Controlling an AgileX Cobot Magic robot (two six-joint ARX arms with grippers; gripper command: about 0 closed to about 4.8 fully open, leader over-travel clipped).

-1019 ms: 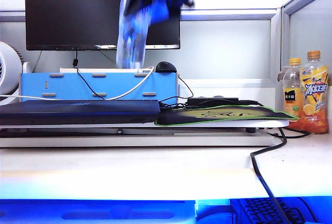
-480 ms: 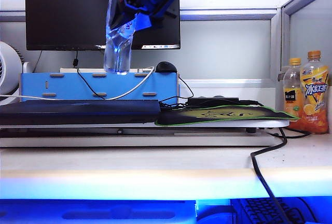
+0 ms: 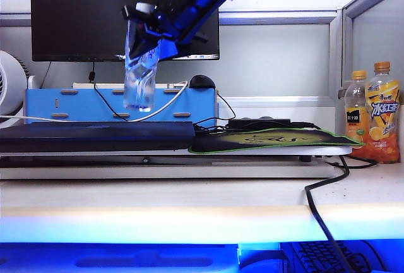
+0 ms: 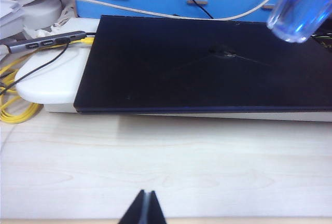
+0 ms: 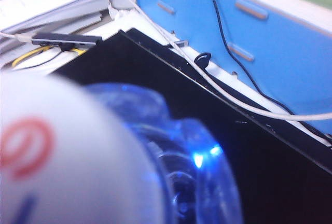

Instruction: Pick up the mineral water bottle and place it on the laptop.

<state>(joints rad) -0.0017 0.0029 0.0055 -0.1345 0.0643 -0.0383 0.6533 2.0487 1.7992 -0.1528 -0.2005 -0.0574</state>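
The mineral water bottle (image 3: 140, 77), clear plastic with a white label, hangs nearly upright a short way above the laptop (image 3: 95, 135). My right gripper (image 3: 145, 33) is shut on the bottle's upper part, reaching in from the upper right. In the right wrist view the bottle (image 5: 171, 146) fills the foreground and hides the fingers, with the dark laptop (image 5: 270, 172) below it. The left wrist view shows the laptop (image 4: 207, 63) lying flat and the bottle's base (image 4: 301, 6) over its far corner. My left gripper (image 4: 144, 195) is shut and empty over the wooden desk, well short of the laptop.
A black monitor (image 3: 82, 14) and a blue box (image 3: 120, 103) stand behind the laptop. A green-edged mouse pad (image 3: 271, 140) lies to its right, with two orange drink bottles (image 3: 375, 118) beyond. A black cable (image 3: 322, 216) crosses the desk front. A USB hub (image 4: 41, 41) and yellow cable (image 4: 15, 110) lie beside the laptop.
My right gripper has come down and to the left with the bottle, bringing its base closer to the laptop. The left gripper has not moved.
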